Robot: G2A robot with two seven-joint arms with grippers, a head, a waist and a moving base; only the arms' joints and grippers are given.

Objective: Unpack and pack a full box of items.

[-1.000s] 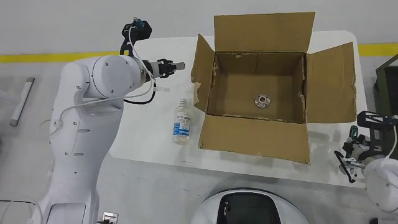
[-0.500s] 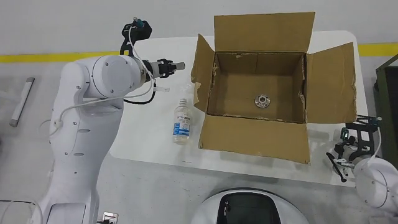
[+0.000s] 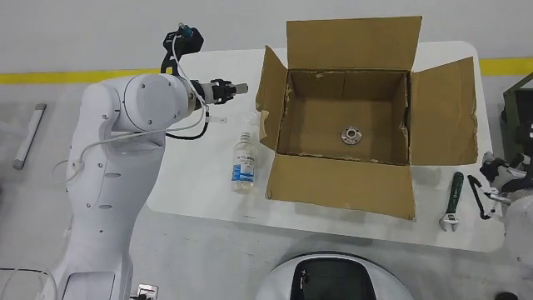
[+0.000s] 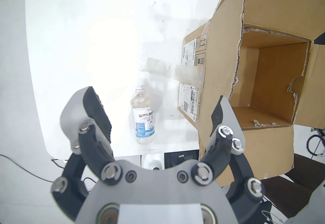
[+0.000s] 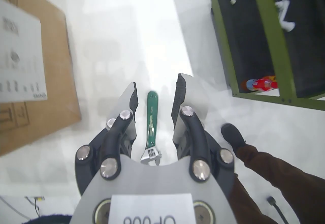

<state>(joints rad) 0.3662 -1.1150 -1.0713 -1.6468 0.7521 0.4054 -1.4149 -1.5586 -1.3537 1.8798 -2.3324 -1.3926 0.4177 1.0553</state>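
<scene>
Fingers point(image 4: 97, 113) spread both sides; one each of box point(image 3: 341, 185), bottle point(image 3: 242, 167), wrench point(image 3: 452, 201), ring point(image 3: 351, 135).

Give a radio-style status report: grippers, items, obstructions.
Left gripper open, empty. Right gripper open over green wrench on table. Bottle lying beside box; metal ring inside box. Nothing blocking.

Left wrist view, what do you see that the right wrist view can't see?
Left wrist view alone: the clear bottle lying on the table beside the cardboard box, and the open left tool. Right wrist view alone: the green wrench lying on the table, the open right tool, and a green rack. Both: the cardboard box and the table.
</scene>
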